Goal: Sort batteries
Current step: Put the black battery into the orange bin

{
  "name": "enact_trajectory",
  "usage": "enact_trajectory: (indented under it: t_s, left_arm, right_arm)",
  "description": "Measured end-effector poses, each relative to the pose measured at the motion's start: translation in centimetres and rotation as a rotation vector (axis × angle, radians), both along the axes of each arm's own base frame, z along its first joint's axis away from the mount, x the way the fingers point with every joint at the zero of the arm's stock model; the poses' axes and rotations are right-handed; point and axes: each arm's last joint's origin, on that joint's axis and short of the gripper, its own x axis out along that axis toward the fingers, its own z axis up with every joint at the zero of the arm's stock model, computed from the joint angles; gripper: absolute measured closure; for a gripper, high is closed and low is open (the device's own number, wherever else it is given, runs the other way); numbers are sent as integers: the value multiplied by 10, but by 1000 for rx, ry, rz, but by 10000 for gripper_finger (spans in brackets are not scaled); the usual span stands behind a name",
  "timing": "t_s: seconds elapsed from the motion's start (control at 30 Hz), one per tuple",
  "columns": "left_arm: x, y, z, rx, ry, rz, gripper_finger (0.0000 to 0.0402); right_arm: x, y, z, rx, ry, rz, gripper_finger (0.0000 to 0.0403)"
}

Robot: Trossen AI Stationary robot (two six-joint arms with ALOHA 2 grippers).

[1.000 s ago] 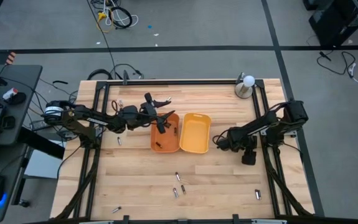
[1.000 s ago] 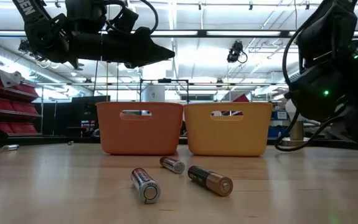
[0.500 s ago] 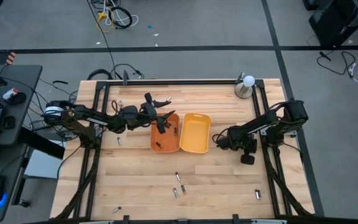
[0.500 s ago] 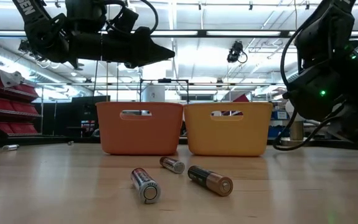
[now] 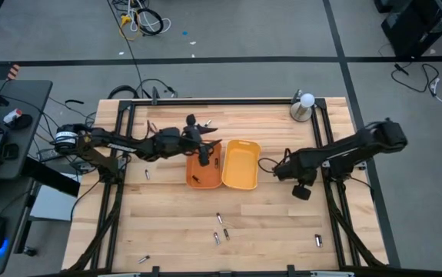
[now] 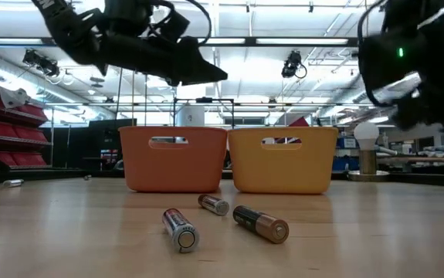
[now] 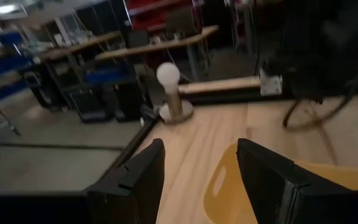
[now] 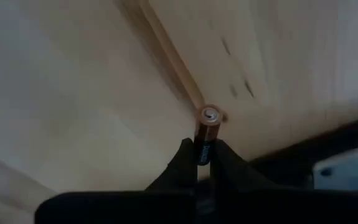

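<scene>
An orange tray (image 5: 204, 165) and a yellow tray (image 5: 240, 165) stand side by side at mid-table. My left gripper (image 5: 205, 151) hovers open above the orange tray, which has a battery (image 5: 195, 181) lying in it; in the left wrist view the gripper (image 7: 200, 180) has nothing between its fingers. To the right of the yellow tray, my right gripper (image 5: 277, 168) is shut on a dark, copper-tipped battery (image 8: 203, 142). Loose batteries (image 5: 219, 219) (image 6: 181, 229) (image 6: 261, 223) lie on the wood toward the near edge. My right gripper pinches the battery's dark body (image 8: 202, 154) between its two fingertips (image 8: 183, 160). The fingers point down at the table, and the battery runs along them. Its copper end (image 8: 210, 115) sticks out past the tips toward the wood. Whether that end is clear of the table, I cannot tell.
A metal cup with a white ball (image 5: 304, 106) stands at the far right corner. More batteries lie at the left (image 5: 147, 175), near left (image 5: 142, 259) and near right (image 5: 318, 240). Black frame rails (image 5: 322, 131) run along the table's sides.
My right arm has risen from the table beside the yellow tray, and its gripper has shifted a little toward the tray. My left gripper has moved slightly toward the table's right, staying above the orange tray.
</scene>
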Motion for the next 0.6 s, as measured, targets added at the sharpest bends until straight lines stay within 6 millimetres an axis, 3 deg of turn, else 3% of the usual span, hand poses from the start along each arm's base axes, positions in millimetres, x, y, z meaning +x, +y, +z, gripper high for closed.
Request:
enact_trajectory:
  t_s: [0.23,0.47,0.6]
  left_arm:
    - [7,1,5,-18,64,1,204]
    - [1,2,11,-14,81,68,204]
    - [-9,2,20,-13,98,107,204]
  right_arm:
    - [28,-4,31,-15,-482,8,390]
    - [79,-22,60,-62,-936,156,390]
    - [115,-41,73,-151,-1101,245,390]
